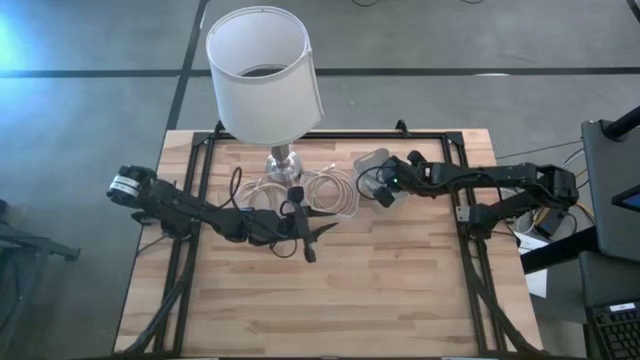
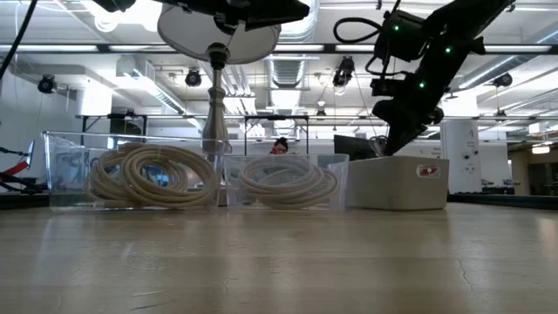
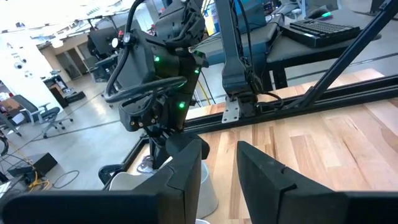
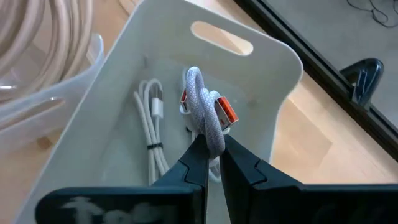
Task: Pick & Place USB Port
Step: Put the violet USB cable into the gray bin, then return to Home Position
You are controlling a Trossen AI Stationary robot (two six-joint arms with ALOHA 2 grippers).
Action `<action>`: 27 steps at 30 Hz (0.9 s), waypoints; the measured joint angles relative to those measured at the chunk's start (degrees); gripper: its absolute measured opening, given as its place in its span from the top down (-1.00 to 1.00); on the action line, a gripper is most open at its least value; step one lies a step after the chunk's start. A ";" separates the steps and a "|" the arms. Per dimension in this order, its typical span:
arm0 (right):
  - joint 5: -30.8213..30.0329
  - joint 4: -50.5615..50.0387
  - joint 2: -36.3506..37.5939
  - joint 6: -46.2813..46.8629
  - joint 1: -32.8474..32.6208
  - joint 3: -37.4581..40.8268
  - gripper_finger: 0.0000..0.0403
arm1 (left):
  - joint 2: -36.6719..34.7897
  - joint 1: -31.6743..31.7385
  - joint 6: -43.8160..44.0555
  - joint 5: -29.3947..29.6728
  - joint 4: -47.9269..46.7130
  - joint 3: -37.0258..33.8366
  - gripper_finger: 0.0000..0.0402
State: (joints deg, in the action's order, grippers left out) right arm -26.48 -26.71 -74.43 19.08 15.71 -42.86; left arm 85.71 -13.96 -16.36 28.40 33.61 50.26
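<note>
A white braided USB cable with orange plugs (image 4: 208,112) is bundled inside a white handled bin (image 4: 283,59), which stands near the far side of the table, just right of the middle (image 1: 372,162) (image 2: 397,183). A thinner tied white cable (image 4: 152,127) lies on the bin's floor. My right gripper (image 4: 213,146) reaches down into the bin (image 1: 385,195) and is shut on the braided cable. My left gripper (image 1: 318,240) hovers open near the table's middle (image 3: 217,155), facing the right gripper and touching nothing. My right gripper pinches the braided cable's bundled loop (image 4: 211,134) between its two fingertips, coming from above and slanting down into the bin. The orange plugs sit just beyond the fingers. I cannot tell whether the bundle is lifted off the bin's floor.
Two clear bins of coiled cream cable (image 2: 157,174) (image 2: 286,181) stand left of the white bin, along the far side. A table lamp with a white shade (image 1: 265,70) stands behind them on a metal base (image 1: 283,160). Bare wood lies toward the near edge (image 1: 380,290).
</note>
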 joint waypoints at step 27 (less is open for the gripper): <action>0.86 5.13 0.33 -6.23 -1.02 -0.77 0.28 | -0.52 -0.13 1.68 0.02 -0.31 -0.04 0.47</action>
State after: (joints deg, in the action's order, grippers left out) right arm -25.62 -21.59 -74.11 12.84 14.69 -43.62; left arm 85.19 -14.09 -14.68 28.43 33.30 50.22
